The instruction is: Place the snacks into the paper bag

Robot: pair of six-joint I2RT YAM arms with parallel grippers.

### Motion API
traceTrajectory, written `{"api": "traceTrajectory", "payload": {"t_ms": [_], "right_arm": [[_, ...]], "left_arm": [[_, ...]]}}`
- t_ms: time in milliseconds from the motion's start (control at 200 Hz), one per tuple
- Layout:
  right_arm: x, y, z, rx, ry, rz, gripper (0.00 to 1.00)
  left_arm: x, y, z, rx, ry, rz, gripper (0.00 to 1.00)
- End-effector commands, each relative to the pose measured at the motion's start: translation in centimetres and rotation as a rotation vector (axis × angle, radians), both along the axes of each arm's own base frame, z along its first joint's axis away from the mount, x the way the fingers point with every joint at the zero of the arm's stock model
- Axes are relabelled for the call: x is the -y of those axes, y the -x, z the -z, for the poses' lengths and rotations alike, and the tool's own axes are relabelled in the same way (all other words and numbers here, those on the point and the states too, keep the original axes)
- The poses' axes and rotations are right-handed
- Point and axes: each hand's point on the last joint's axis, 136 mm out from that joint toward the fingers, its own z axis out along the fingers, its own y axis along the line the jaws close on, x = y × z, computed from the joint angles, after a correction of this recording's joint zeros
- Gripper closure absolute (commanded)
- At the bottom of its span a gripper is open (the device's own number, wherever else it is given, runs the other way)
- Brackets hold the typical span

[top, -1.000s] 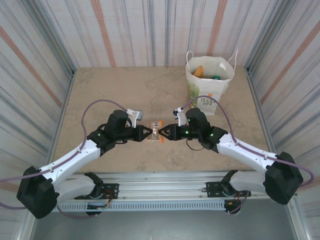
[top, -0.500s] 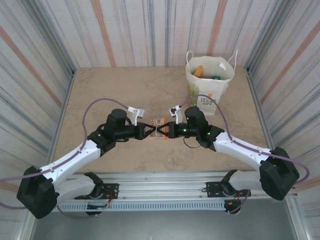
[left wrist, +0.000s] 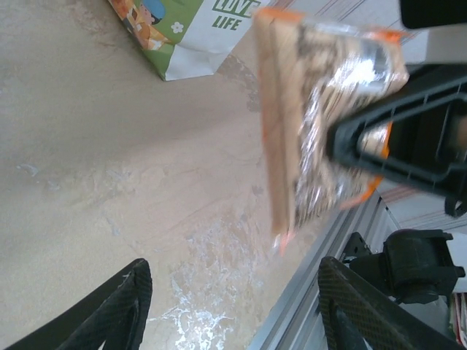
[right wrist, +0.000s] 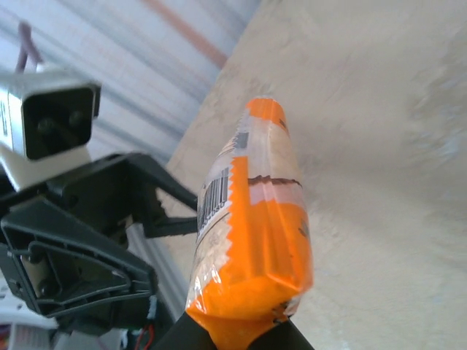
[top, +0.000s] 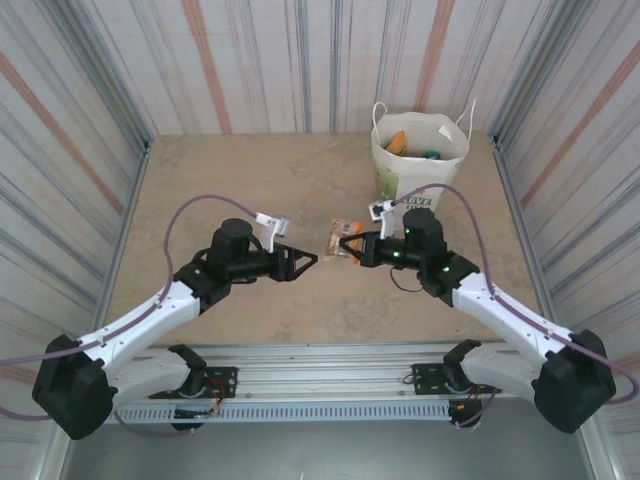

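Clear orange-edged packet [left wrist: 314, 124] apparently pinched by right fingers [left wrist: 344, 142]; left fingers [left wrist: 120, 306] apart.

A beige, stone-patterned tabletop [top: 300, 180] is enclosed at its far, left and right edges by corrugated walls [top: 300, 60] with grey and rust-coloured stripes. A slotted metal rail [top: 330, 385] runs along its near edge. Whitish scuffs [left wrist: 204, 255] mark the surface near that edge.
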Motion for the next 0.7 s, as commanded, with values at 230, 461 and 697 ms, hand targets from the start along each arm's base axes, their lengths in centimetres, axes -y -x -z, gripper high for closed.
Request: {"api": "traceTrajectory", "payload": {"t_ms": [230,461,697], "right_arm": [[8.6,-4.9,-7.1,0.082,0.108,0.189,0.95],[14.5,-10.7,-10.4,0.063,0.123,0.345,0.95],[16.5,-16.9,-11.4,-0.037,0.09,0.344,0.94]], "left_arm": [[0.1,-3.1,-2.7,0.156,-0.105,-0.044,0.33],[2.1,-5.5,-3.1,0.179,-0.157,0.004,0.33],[4.3,-7.3,-3.7,0.201,-0.182,0.069,0.33]]}}
